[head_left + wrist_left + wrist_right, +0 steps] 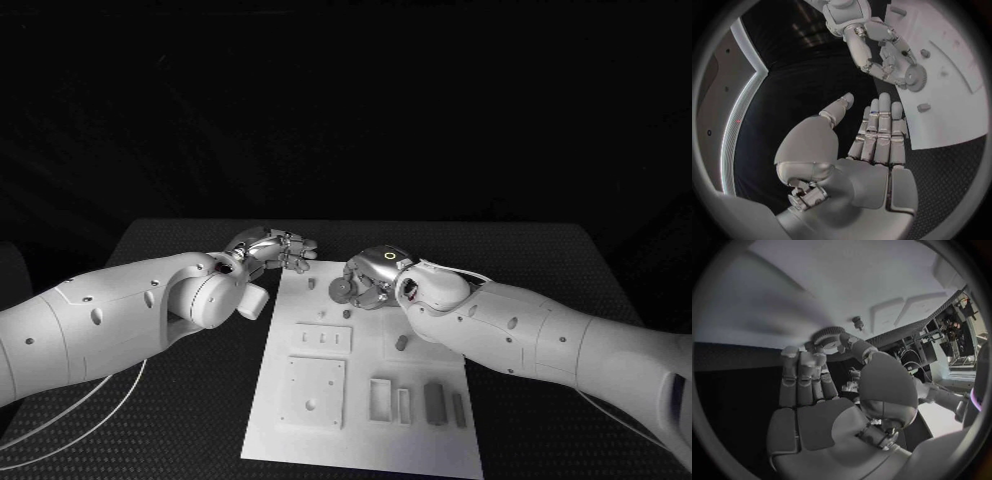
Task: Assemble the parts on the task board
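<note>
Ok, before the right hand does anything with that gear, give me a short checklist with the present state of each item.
1. Gear held by the right hand: ok, fingers grip its toothed rim.
2. Gear over the task board: ok, above its far end.
3. Left hand out of the way: ok, fingers straight, holding nothing, at the board's edge.
4. Peg free to take the gear: cannot tell.
5. Grey parts at the near end undisturbed: ok, lying in a row.

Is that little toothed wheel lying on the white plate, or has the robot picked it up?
Picked up: the right hand holds the gear flat over the task board.
</note>
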